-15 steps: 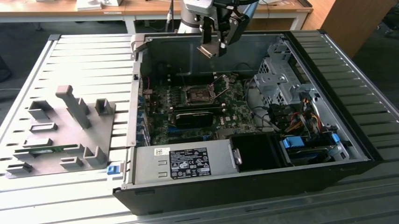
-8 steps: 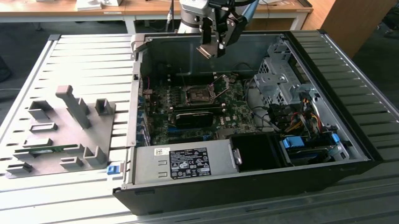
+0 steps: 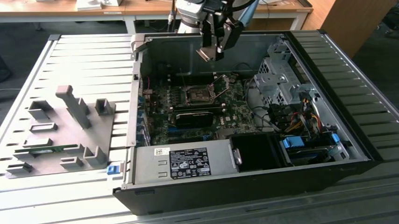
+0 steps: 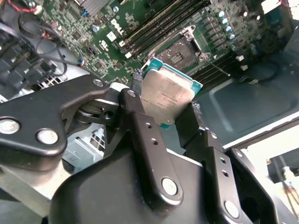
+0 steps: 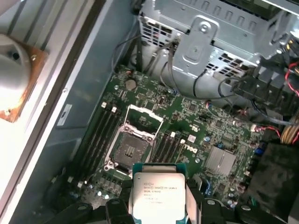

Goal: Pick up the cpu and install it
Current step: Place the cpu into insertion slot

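Note:
The cpu (image 4: 168,95), a small flat square chip with a silvery metal top, is clamped by its edges between my gripper's (image 4: 163,107) black fingers (image 4: 135,116). In the exterior view the gripper (image 3: 210,52) hangs high over the rear of the open computer case (image 3: 249,191), the cpu (image 3: 207,54) tilted at its tip. Below it on the green motherboard lies the processor socket (image 3: 201,95), bare, with its metal frame swung up. In the first wrist view the cpu (image 5: 158,193) is a little short of the socket (image 5: 128,151) and well above it.
Memory slots (image 5: 100,135) flank the socket. A metal drive cage (image 3: 281,79) and loose cables (image 3: 299,116) fill the case at the exterior view's right, a power supply (image 3: 187,163) the front. A grey fixture plate (image 3: 68,126) with blocks lies on the slatted table at the left.

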Tool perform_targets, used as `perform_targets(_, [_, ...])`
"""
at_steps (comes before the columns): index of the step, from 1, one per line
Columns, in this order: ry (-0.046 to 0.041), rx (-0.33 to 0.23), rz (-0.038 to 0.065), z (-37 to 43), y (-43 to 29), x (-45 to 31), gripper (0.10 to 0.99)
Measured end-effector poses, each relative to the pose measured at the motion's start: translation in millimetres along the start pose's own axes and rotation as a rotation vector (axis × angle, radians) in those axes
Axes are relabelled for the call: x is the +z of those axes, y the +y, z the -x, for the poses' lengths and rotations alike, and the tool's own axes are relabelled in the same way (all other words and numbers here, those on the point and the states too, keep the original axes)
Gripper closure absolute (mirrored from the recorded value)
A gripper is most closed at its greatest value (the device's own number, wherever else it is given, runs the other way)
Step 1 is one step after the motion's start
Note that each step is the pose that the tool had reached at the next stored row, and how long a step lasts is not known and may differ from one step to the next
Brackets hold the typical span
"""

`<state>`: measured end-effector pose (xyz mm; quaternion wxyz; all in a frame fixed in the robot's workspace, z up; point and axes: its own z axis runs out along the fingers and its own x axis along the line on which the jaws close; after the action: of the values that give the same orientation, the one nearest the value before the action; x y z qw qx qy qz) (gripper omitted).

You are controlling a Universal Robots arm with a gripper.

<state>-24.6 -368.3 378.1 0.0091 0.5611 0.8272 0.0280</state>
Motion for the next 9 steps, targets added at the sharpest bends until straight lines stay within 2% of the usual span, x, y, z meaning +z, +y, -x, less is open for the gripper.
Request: perform_targets(9, [-0.0073, 0.128, 0.002, 0.0, -0.2, 3.4, 0.549])
